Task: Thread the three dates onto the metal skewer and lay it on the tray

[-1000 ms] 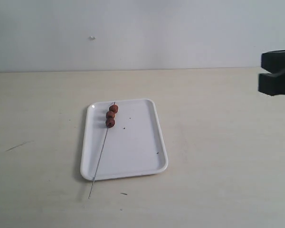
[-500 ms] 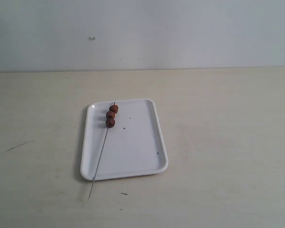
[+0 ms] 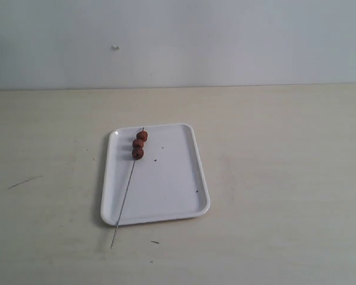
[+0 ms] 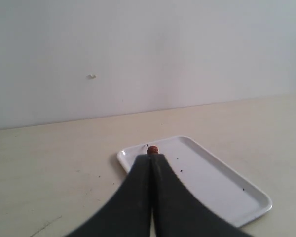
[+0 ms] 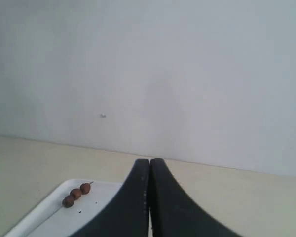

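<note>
The white tray [image 3: 166, 178] lies in the middle of the table. Three reddish-brown dates [image 3: 138, 144] sit in a row on the thin metal skewer [image 3: 126, 193], which rests along the tray's left side with its bare end sticking out over the near rim. Neither gripper shows in the exterior view. In the left wrist view my left gripper [image 4: 152, 158] is shut with nothing in it, and one date [image 4: 152, 149] peeks over its tips on the tray [image 4: 222, 182]. My right gripper [image 5: 149, 163] is shut and empty, with the dates [image 5: 76, 194] and tray [image 5: 49, 217] beyond it.
The pale wooden table [image 3: 273, 148] runs back to a plain white wall [image 3: 225, 41]. A short dark scratch [image 3: 24, 181] marks the table at the left, and a few dark specks lie on the tray and near its front edge.
The right gripper, seen at the right edge a second ago, has left the exterior view. The tray, skewer and dates have not moved.
</note>
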